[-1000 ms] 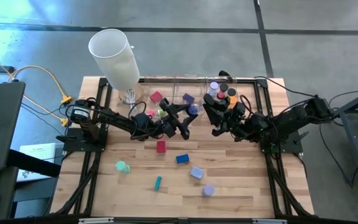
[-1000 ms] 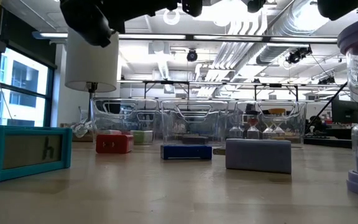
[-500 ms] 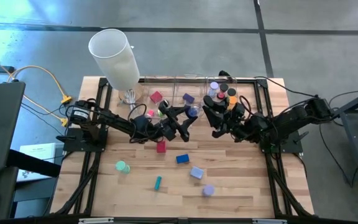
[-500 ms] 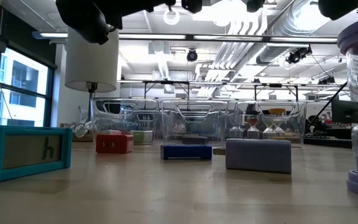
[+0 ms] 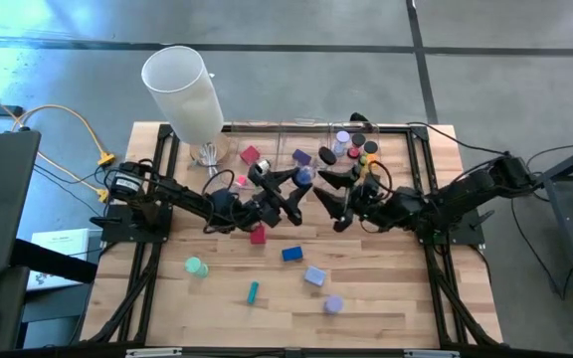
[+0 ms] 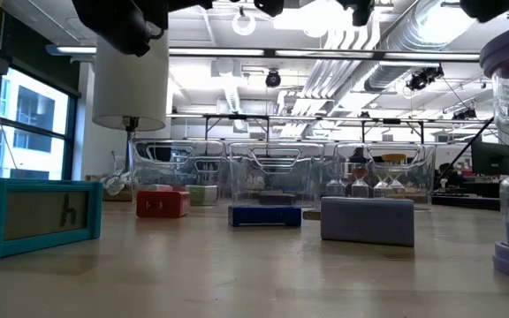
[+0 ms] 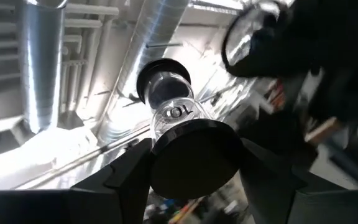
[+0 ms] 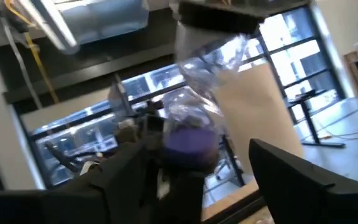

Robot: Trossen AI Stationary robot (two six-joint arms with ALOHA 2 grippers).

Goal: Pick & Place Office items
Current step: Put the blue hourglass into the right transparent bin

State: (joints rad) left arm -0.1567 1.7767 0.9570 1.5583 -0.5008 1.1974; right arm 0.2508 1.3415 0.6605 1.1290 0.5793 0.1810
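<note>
1. In the low view, a single mark shaped like a lowercase "h" stood on the pale face of a teal block (image 6: 35, 217) lying at the near left of the table.
2. In the left wrist view, characters that looked like "LOL" or "107", seen at an angle, stood on the clear middle of a sand timer (image 7: 178, 112) with a dark round end cap. The exact reading could not be settled.
3. No other writing, brand, number or sign could be read in the high view or the right wrist view.
</note>
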